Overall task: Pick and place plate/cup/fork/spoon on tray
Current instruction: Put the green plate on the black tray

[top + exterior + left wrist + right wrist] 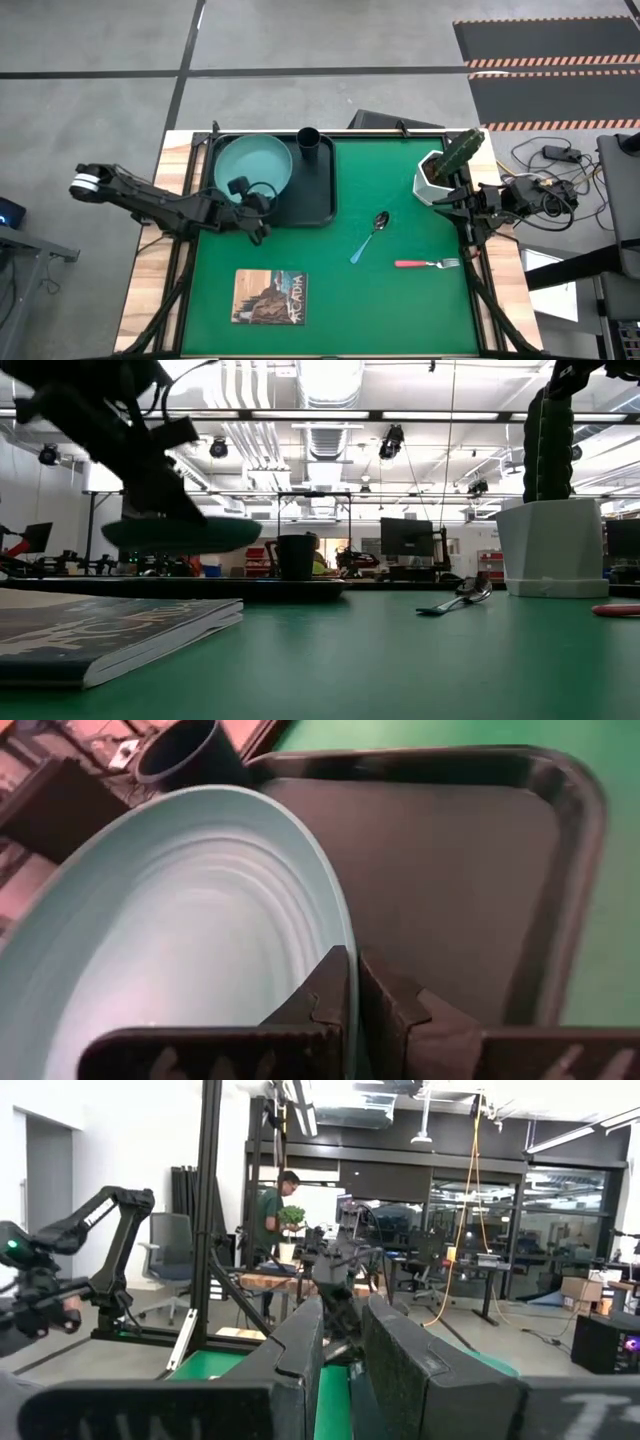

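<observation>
The teal plate (253,168) hangs over the left half of the black tray (318,200), held by my left gripper (250,208), which is shut on its rim. In the low view the plate (180,533) is clear of the tray (250,586). The dark cup (308,140) stands on the tray's far right corner. The blue-handled spoon (368,238) and the red-handled fork (428,263) lie on the green mat to the right of the tray. My right gripper (455,200) waits slightly open and empty at the table's right edge, beside the plant pot. My left gripper pinches the plate's rim (345,935) on its near side between its two fingers (325,995), one over the inner face and one on the outside. The fingers come from the table's left, slanting down. The plate hangs about level, lifted clear of the tray.
A white pot with a green plant (442,172) stands at the far right of the mat. A book (270,297) lies at the near left. The green mat (400,310) is bare at the near right. A person shows far off in the room (272,1205).
</observation>
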`<action>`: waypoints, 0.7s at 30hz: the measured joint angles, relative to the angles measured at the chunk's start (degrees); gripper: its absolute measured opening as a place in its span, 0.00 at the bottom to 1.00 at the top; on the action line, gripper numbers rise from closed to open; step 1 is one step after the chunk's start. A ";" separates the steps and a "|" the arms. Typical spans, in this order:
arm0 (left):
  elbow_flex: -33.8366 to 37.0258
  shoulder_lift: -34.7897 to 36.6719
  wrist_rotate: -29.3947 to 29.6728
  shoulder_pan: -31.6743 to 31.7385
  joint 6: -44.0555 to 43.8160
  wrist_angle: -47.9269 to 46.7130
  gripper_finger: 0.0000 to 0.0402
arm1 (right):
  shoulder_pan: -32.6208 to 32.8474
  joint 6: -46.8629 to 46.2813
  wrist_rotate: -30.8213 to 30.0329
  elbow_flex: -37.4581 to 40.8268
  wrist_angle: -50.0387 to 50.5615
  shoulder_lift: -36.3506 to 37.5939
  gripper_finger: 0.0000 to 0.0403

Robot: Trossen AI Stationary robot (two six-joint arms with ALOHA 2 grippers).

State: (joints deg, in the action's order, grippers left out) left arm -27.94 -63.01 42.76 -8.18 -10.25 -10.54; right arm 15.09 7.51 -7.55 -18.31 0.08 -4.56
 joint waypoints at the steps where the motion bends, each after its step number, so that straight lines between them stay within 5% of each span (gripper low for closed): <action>1: 1.22 -0.21 -0.02 0.67 0.01 2.17 0.00 | 0.00 0.00 0.01 0.00 0.01 0.00 0.16; 21: 7.61 -8.72 -0.25 6.84 -3.08 11.74 0.00 | 0.00 0.04 0.00 -0.01 0.06 0.00 0.16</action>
State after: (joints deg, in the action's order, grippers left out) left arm -20.34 -71.73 42.52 -1.34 -13.33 1.20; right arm 15.09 7.55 -7.55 -18.32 0.14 -4.56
